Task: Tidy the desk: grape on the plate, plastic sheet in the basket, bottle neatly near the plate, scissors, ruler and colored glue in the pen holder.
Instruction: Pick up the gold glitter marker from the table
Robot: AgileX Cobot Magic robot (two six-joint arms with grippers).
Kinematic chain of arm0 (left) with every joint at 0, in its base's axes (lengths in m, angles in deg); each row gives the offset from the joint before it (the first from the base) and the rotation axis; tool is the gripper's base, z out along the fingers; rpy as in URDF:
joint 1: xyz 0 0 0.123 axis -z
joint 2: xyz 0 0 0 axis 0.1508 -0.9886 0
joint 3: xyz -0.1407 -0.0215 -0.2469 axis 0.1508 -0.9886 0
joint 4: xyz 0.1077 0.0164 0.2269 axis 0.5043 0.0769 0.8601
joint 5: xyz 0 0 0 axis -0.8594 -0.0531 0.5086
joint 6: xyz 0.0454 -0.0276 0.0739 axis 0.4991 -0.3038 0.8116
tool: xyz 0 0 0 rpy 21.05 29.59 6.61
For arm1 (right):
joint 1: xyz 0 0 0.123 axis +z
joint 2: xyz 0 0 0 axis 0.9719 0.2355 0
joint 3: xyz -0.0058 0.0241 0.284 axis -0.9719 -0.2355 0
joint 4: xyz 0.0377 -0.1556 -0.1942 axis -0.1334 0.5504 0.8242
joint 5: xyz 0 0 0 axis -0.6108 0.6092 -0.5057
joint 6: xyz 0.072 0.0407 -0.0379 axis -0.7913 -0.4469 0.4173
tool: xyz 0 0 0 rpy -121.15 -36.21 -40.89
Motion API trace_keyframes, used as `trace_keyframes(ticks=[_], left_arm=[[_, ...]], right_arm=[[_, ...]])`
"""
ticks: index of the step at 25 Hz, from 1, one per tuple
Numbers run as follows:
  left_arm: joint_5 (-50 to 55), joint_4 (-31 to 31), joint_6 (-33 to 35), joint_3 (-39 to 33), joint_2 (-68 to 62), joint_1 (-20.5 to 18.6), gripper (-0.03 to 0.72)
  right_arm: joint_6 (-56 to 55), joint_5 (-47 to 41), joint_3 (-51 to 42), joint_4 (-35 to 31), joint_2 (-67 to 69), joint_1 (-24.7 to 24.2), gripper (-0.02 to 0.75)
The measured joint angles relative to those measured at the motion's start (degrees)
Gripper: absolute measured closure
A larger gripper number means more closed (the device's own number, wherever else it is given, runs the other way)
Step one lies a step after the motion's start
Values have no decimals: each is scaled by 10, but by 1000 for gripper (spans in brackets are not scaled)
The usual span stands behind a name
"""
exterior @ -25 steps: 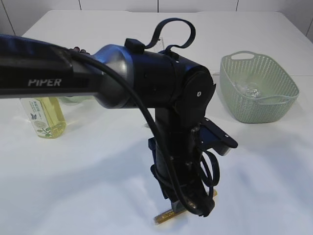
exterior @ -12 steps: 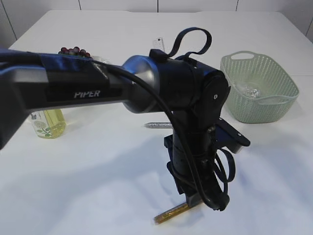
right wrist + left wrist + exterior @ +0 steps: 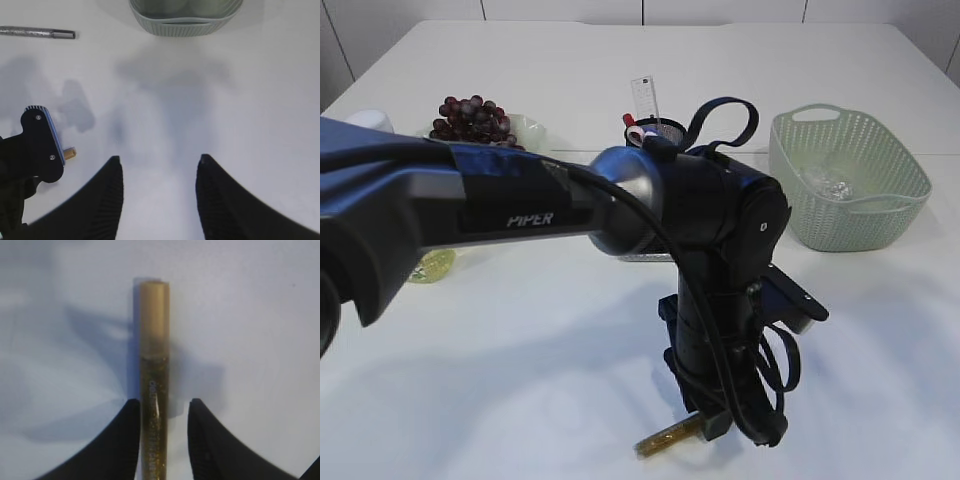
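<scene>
A gold glitter glue tube (image 3: 154, 370) lies on the white table, its gold cap pointing away. My left gripper (image 3: 163, 402) is down at the table and open around the tube: the left jaw touches it and the right jaw stands a little apart. In the exterior view the left gripper (image 3: 718, 424) is at the near edge with the tube (image 3: 668, 437) sticking out to the left. My right gripper (image 3: 160, 158) is open and empty above bare table. A silver glue tube (image 3: 37, 32) lies at the far left of the right wrist view.
Grapes (image 3: 470, 112) sit on a plate (image 3: 532, 130) at the back left. A pen holder (image 3: 660, 130) holds a ruler (image 3: 644, 98). A green basket (image 3: 848, 185) with a crumpled plastic sheet (image 3: 825, 183) stands at the right. The bottle (image 3: 432, 266) is mostly hidden behind the left arm.
The left arm has swung lower and to the right, uncovering the grapes and pen holder. Its gripper stays down at the gold glue tube.
</scene>
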Motion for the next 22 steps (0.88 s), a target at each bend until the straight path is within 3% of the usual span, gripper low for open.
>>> trace_keyframes(ticks=[16, 22], left_arm=[[-23, 0, 0, 0, -1, 0, 448], [-27, 0, 1, 0, -1, 0, 414]], right_arm=[[5, 0, 0, 0, 0, 0, 354], [5, 0, 0, 0, 0, 0, 354]])
